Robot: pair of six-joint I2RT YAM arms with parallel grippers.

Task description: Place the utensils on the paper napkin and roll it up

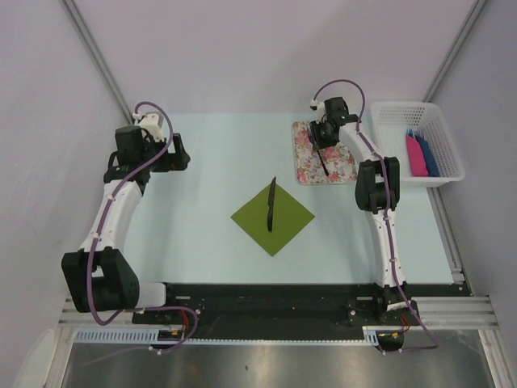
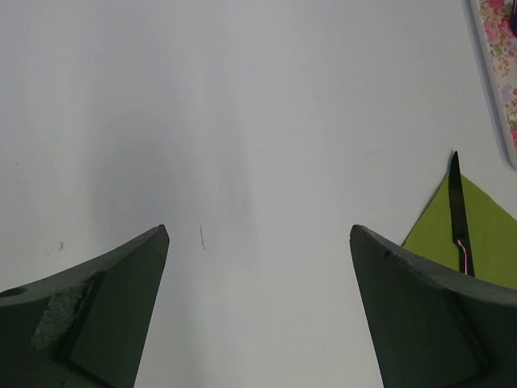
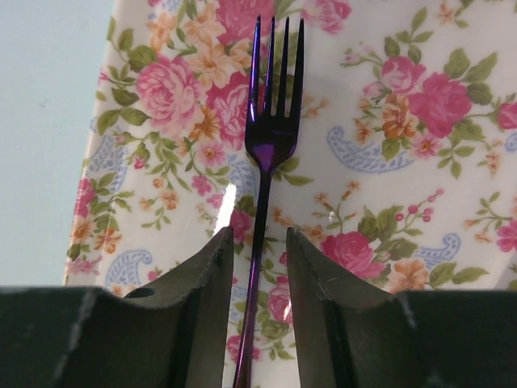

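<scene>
So, left to right: left jaws are hanging fully open over the tabletop, gripping nothing, well apart from every task item. Mid-tabletop the paper napkin is lying flat as a diamond, unrolled, with one dark utensil, looking like a knife, lying across it, tip poking just past the far edge. Further right the fork is lying on the floral mat, tines pointing away from the wrist camera. Right jaws are sitting low and narrowed well down, straddling its handle, with slivers of mat showing on both sides, so I'm reading that as not clamped yet. Basket at far right is holding pink and blue pieces, not ours. Judging progress: one utensil placed, fork pickup in hand, then carrying it to the napkin and rolling, which is looking like a two-arm job. Early-to-middle stage.
</scene>
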